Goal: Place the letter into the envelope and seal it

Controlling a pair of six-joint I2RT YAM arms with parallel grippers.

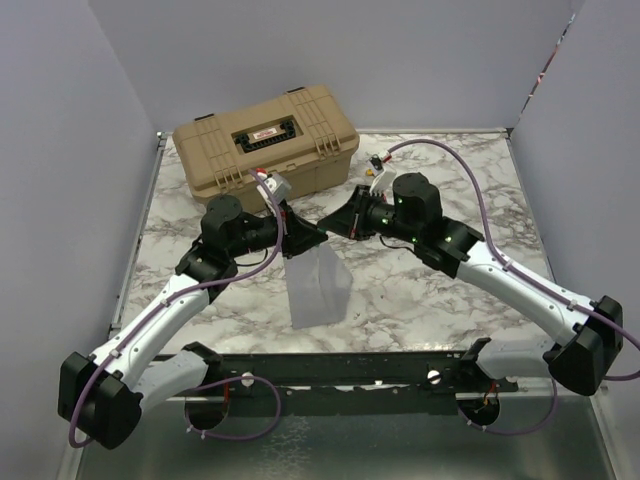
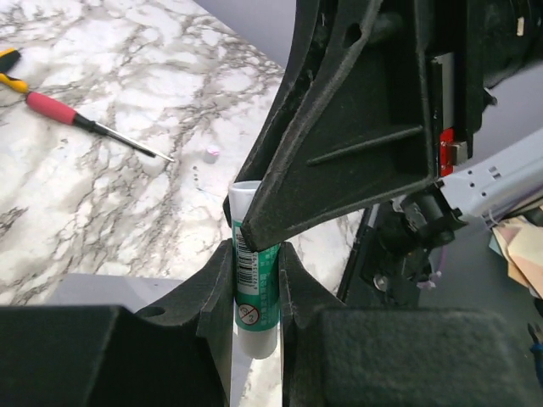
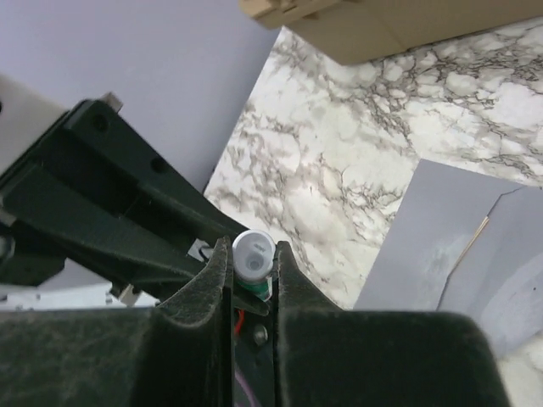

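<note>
**Two grippers, one glue stick**

The left gripper [image 2: 254,264] is clamped tight around the body of a green-and-white glue stick [image 2: 256,297]. The right gripper [image 3: 252,263] pinches the stick's white end, likely to work the cap off for sealing. The envelope [image 1: 318,290] lies flat on the marble table [image 1: 430,290] just beneath them. Only a thin tan edge of the letter [image 3: 473,242] shows (probably already tucked inside). A tan case [image 1: 265,145] stands behind, a screwdriver [image 2: 59,108] lies aside, and lilac walls [image 1: 60,150] enclose it all.

The white-shelled left arm [image 1: 165,315] and white-shelled right arm [image 1: 520,285] carried bulky black joint housings [image 1: 100,400], largest at the frame's lower corners. Thin lilac cables [image 1: 440,142] looped along both. Tiny green lights [image 1: 385,212] glowed mid-frame. The jaws were matte black ribbed plastic.
</note>
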